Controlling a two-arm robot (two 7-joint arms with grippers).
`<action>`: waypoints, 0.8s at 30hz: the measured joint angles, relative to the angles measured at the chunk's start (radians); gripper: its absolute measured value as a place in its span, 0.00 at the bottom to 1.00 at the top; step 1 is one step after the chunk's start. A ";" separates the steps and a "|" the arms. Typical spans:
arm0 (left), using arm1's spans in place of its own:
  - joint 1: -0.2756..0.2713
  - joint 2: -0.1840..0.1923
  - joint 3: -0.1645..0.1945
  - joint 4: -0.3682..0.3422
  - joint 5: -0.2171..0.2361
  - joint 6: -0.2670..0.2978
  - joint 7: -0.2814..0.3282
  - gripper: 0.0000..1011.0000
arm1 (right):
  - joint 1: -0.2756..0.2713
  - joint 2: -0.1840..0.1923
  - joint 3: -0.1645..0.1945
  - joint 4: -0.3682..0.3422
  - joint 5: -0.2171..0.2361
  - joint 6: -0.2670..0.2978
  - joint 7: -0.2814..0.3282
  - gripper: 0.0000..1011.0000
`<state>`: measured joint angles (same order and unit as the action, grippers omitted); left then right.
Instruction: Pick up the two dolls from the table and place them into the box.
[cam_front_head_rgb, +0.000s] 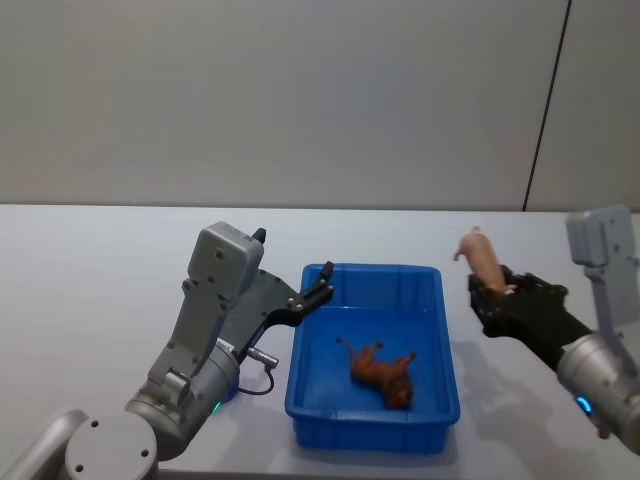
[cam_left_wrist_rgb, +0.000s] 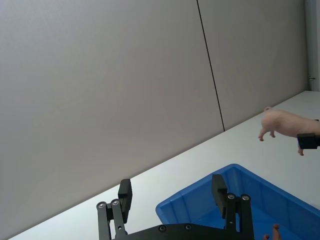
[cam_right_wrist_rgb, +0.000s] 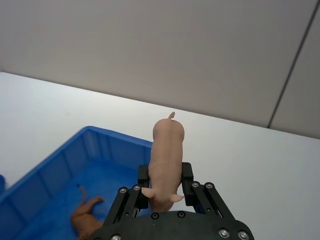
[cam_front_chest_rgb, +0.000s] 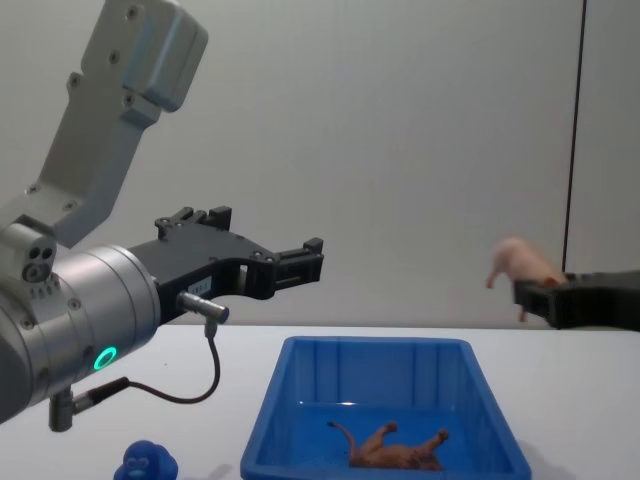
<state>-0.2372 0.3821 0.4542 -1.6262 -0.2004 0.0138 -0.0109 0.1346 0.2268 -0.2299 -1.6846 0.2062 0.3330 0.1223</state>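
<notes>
Above grey table (cam_front_head_rgb: 100, 280), right gripper (cam_front_head_rgb: 492, 291) clamps pink pig (cam_front_head_rgb: 483, 255); left gripper (cam_front_head_rgb: 322, 282) gapes empty beside blue box (cam_front_head_rgb: 370, 268).

Head looks steeply down, chest level across the counter (cam_front_head_rgb: 90, 270); both share the box (cam_front_head_rgb: 380, 285) at 6 o'clock.

We see soft, even, bright light from overhead: the shallow bright blue plastic box (cam_front_head_rgb: 370, 425) throws only a faint shadow to its right on the pale grey table (cam_front_head_rgb: 90, 290), a dull sheen lies on its floor, and the pale pink plastic pig (cam_front_chest_rgb: 520, 262) looks blurred in the chest view
</notes>
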 joint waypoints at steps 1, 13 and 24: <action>0.000 0.000 0.000 0.000 0.000 0.000 0.000 0.99 | 0.005 -0.005 -0.005 -0.003 -0.002 0.005 0.013 0.36; 0.000 0.000 0.000 0.000 0.000 0.000 0.000 0.99 | 0.042 -0.054 -0.049 0.015 -0.031 0.070 0.074 0.36; 0.000 0.000 0.000 0.000 0.000 0.000 0.000 0.99 | 0.078 -0.096 -0.081 0.078 -0.064 0.100 0.094 0.52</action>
<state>-0.2372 0.3821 0.4542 -1.6262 -0.2003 0.0138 -0.0109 0.2125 0.1307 -0.3113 -1.6062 0.1423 0.4333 0.2159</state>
